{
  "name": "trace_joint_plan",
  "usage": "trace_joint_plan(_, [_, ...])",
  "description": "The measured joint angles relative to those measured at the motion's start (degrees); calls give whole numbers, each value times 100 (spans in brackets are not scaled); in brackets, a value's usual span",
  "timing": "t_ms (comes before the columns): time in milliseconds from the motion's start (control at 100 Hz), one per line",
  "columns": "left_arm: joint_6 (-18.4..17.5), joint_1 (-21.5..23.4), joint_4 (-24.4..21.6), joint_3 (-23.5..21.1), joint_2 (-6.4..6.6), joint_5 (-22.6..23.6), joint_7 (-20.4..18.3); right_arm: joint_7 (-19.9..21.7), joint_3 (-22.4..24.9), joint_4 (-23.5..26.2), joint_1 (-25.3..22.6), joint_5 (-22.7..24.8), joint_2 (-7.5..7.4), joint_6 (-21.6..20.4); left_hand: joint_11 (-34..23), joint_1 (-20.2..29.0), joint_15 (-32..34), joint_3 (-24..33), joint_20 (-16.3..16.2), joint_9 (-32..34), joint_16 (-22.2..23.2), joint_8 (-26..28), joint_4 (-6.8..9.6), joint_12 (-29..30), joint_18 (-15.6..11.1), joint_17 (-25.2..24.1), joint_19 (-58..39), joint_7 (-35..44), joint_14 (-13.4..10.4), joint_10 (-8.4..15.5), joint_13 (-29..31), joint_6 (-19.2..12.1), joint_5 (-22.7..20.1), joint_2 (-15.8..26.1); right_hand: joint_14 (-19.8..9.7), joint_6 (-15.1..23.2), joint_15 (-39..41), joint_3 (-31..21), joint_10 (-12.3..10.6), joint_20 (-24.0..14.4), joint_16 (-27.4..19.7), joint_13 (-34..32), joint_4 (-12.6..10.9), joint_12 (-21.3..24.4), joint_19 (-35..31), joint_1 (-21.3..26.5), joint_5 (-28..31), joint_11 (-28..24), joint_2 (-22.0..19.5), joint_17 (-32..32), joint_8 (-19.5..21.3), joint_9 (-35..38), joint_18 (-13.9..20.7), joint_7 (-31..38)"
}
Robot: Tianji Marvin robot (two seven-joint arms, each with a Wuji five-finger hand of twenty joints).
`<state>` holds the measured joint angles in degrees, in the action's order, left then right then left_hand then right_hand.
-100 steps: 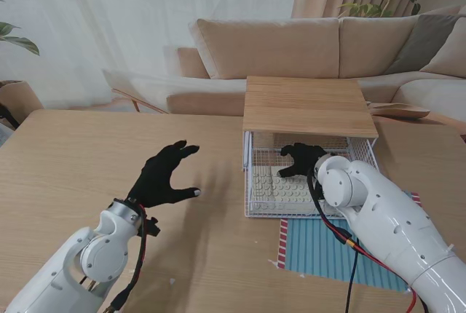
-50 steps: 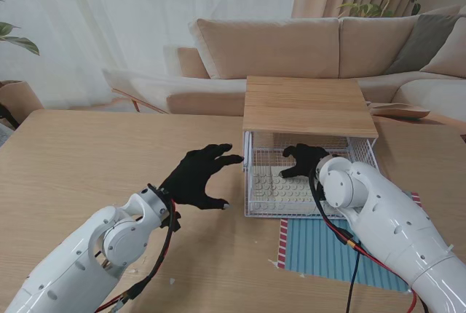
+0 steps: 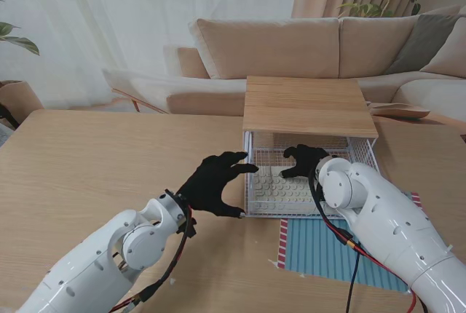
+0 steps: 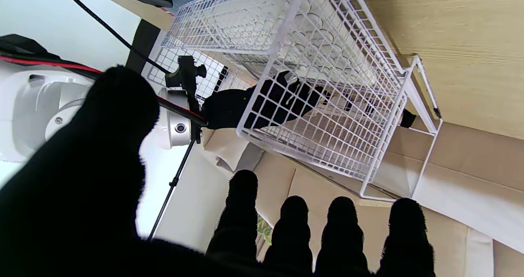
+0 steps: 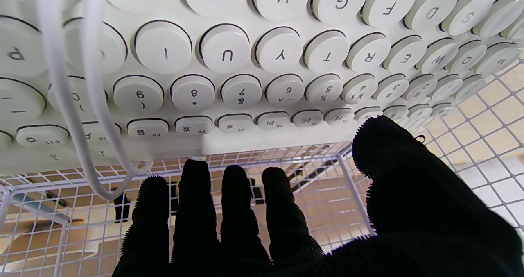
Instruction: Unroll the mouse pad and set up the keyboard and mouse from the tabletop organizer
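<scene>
A white keyboard (image 3: 279, 189) with round keys (image 5: 245, 55) lies in the white wire basket (image 3: 248, 182) of the organizer. My right hand (image 3: 302, 159) hovers inside the basket over the keyboard's far edge, open, its fingers (image 5: 229, 211) reaching past the function row and holding nothing. My left hand (image 3: 215, 183) is open with fingers spread at the basket's left side, level with the keyboard's left end. The left wrist view shows the right hand (image 4: 262, 107) through the basket mesh (image 4: 327, 64). The blue striped mouse pad (image 3: 328, 251) lies flat nearer to me, partly under my right arm. I cannot make out a mouse.
The organizer's wooden top (image 3: 306, 105) roofs the basket's far part. A white cable (image 5: 82, 84) loops across the keyboard's right keys. A beige sofa (image 3: 291, 47) stands beyond the table. Bare wooden tabletop (image 3: 87, 160) stretches to the left.
My left hand has travelled right across the table and now sits at the basket's left side. The right hand and keyboard have stayed put.
</scene>
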<state>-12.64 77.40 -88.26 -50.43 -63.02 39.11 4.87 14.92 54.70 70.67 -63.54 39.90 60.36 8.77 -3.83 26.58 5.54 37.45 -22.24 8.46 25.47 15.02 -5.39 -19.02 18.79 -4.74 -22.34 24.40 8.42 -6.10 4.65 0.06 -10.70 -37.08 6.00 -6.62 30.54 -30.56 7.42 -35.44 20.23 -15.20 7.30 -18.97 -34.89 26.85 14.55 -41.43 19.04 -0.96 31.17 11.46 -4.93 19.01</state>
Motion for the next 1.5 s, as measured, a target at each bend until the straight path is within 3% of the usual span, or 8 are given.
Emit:
trace_joint_plan(260, [257,-396,484,543,-180,241,639,-62,-5,-15,-4,-23,9,-5,-30,4,-30,-68,-208,0,0,123,-1,-58,0,0,6,149,-6,0,-64,-56,0,124,0,0,0,0,-1,-34,0,1,0,0,3,0,0,0,0,-52,0,0,23,5])
trace_joint_plan(580, [511,-742,869,881,-342,2,700,-93,-3,-17,-19,3,10,-6,-210,98,47,96,-269,5,136,197,-1,-214,0,23,-150,379,-8,0,-65,-207,0,124,-2,1,1,0,-3,-82,0,1,0,1,13,0,80,5,0,-60,-1,0,58,134])
trace_joint_plan(800, [591,-868,925,1011,-355,0,649,-64,-29,-33,16,-44,12,-19,-714,172,409,388,-183,180,198,405,-1,-261,-62,78,-717,892,-8,15,-61,-210,-2,291,-3,2,1,0,-4,-94,0,1,0,3,15,0,81,9,0,-60,-1,0,58,136])
trace_joint_plan(1130, [721,-968,1066,1141,-411,12,731,-43,-93,-50,67,-68,14,14,-844,681,531,831,102,168,198,532,-1,-27,-146,84,-1096,1155,-71,265,-57,-220,-108,628,-3,3,4,0,-4,-99,0,1,-1,2,15,0,424,14,0,-63,-1,21,58,268])
trace_joint_plan(1500, [808,-989,1066,1168,-422,-1,702,103,-125,-41,102,-220,14,88,-993,721,705,832,114,163,198,622,-1,11,-281,84,-1308,1209,-78,374,-55,-218,-250,615,90,2,373,1,84,-174,127,-476,-1,-96,18,0,1128,-27,-74,-237,0,1051,-77,279])
